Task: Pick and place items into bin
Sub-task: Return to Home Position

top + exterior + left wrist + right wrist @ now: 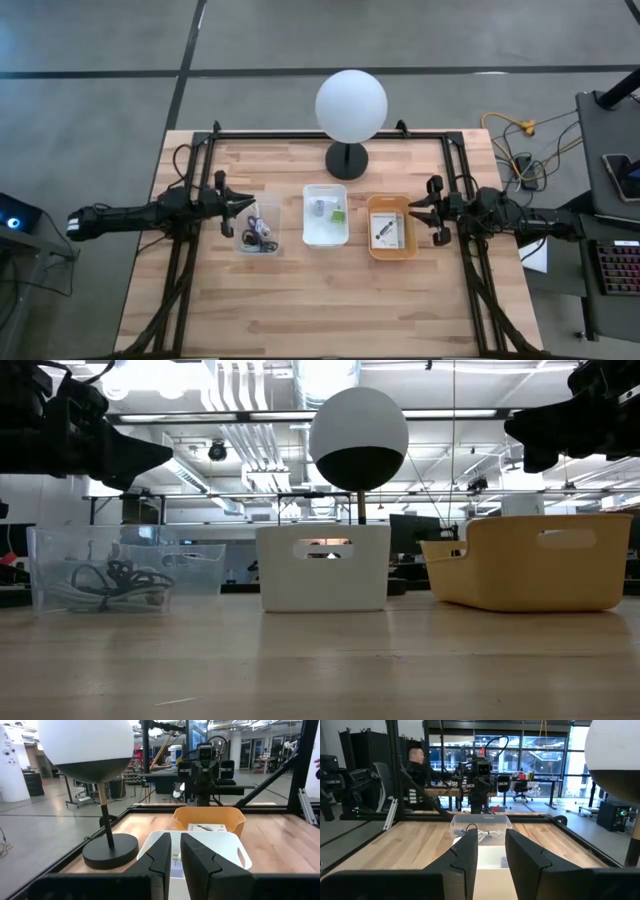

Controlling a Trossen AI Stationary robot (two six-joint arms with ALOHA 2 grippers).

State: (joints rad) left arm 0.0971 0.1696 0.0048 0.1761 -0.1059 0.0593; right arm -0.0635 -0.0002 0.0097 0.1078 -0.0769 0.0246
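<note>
Three bins stand in a row on the wooden table. The clear bin on the left holds a tangle of thin cables. In the white bin in the middle lie a grey adapter and a green bit. A flat white printed packet lies in the orange bin on the right. My left gripper hovers by the clear bin's left side, open by a narrow gap and empty. My right gripper hovers just right of the orange bin, open and empty.
A lamp with a white globe stands on a black round base behind the white bin. A black frame runs along the table's far and side edges. Bare wood lies in front of the bins. A person sits beyond the table's left side.
</note>
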